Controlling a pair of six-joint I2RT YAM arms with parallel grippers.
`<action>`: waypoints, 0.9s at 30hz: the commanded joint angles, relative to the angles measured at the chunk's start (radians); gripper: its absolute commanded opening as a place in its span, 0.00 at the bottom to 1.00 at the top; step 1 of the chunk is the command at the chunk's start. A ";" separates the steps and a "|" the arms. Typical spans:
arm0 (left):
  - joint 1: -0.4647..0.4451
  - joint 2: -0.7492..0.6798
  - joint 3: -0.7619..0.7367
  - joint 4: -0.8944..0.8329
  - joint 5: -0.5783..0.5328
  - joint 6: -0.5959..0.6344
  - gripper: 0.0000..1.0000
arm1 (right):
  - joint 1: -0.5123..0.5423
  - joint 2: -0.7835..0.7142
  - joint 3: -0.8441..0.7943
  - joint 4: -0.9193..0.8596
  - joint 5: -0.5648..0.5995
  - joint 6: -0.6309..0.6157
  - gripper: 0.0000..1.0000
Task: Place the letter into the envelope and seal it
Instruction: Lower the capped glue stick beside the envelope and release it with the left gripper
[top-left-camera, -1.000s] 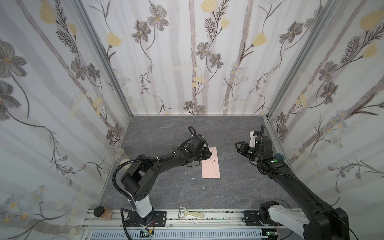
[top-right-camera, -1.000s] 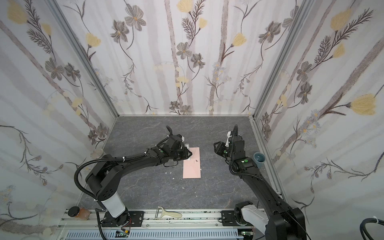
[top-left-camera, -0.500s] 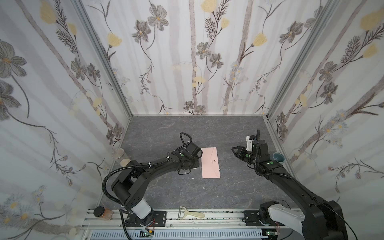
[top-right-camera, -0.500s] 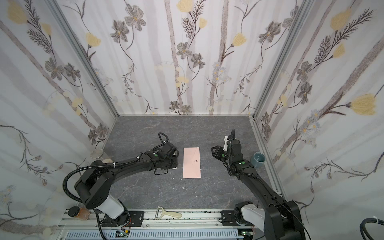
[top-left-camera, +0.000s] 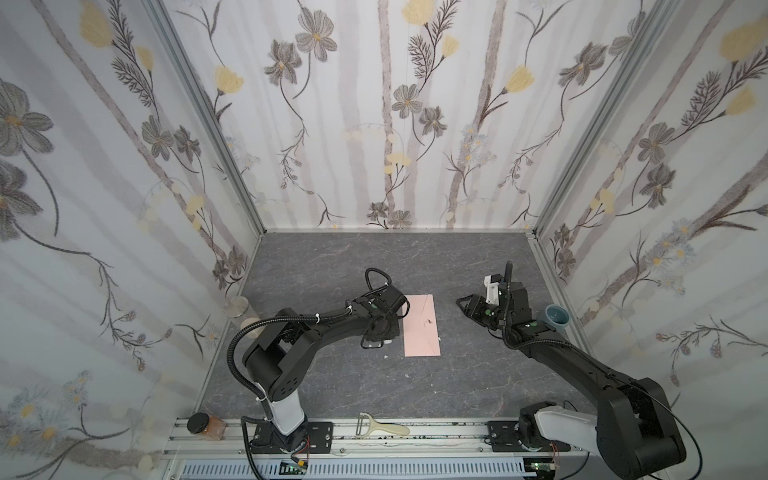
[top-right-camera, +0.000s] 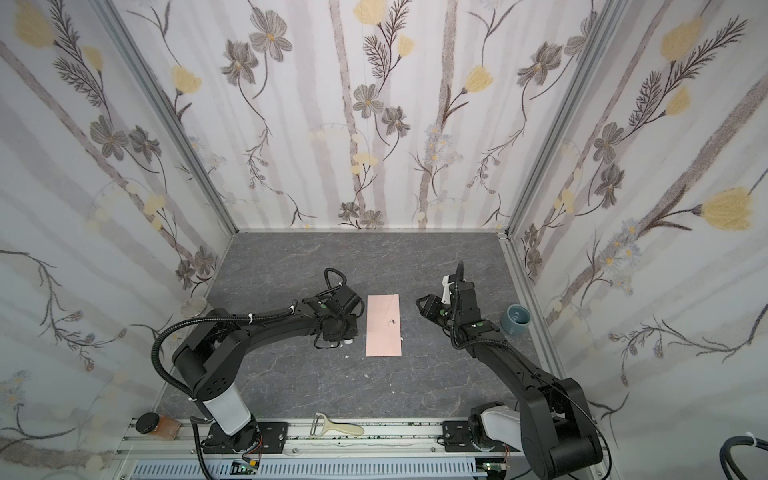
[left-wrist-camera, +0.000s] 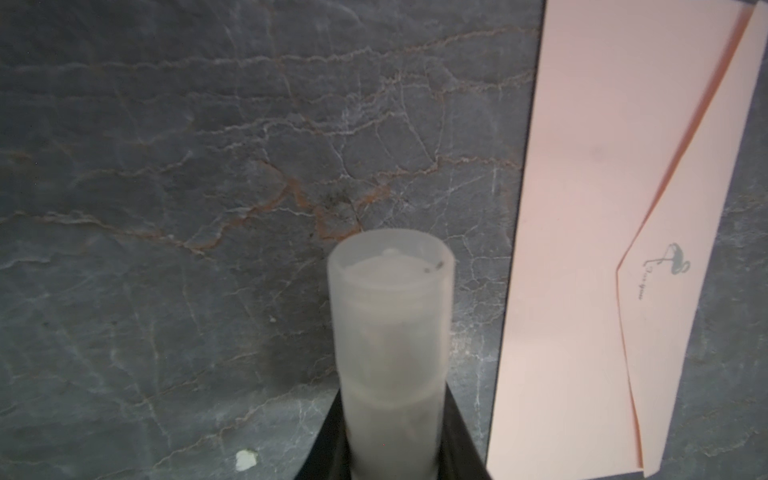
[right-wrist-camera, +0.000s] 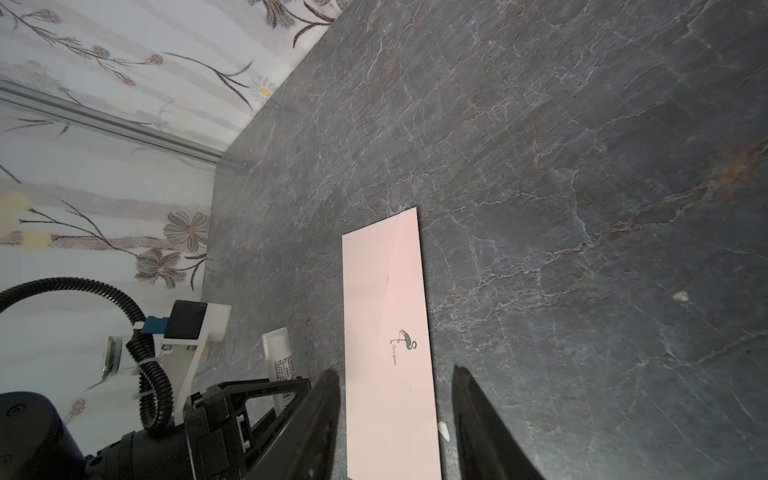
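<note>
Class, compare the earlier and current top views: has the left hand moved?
Yes. The left hand, shut on the glue stick, has drawn leftward off the far left corner of the envelope, which lies unmoved.

A dark grey, marble-veined surface (top-left-camera: 332, 266) carries a small blue-grey ceramic cup (top-left-camera: 557, 319) at its right edge and a few tiny white scraps (left-wrist-camera: 246, 460). A translucent white plastic glue-stick tube (left-wrist-camera: 390, 332) points out over it. On the front aluminium rail (top-left-camera: 436, 430) lie a cream-handled peeler (top-left-camera: 382, 428) and a black-lidded jar (top-left-camera: 203, 424), well apart.
</note>
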 joint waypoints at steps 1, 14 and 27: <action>-0.001 0.023 0.021 -0.035 -0.027 -0.008 0.21 | 0.000 0.020 0.001 0.075 -0.038 0.012 0.46; 0.000 0.084 0.074 -0.079 -0.033 -0.012 0.45 | 0.000 0.065 -0.010 0.117 -0.077 0.013 0.45; 0.000 0.061 0.105 -0.083 -0.055 -0.011 0.42 | -0.001 0.080 -0.011 0.128 -0.086 0.013 0.45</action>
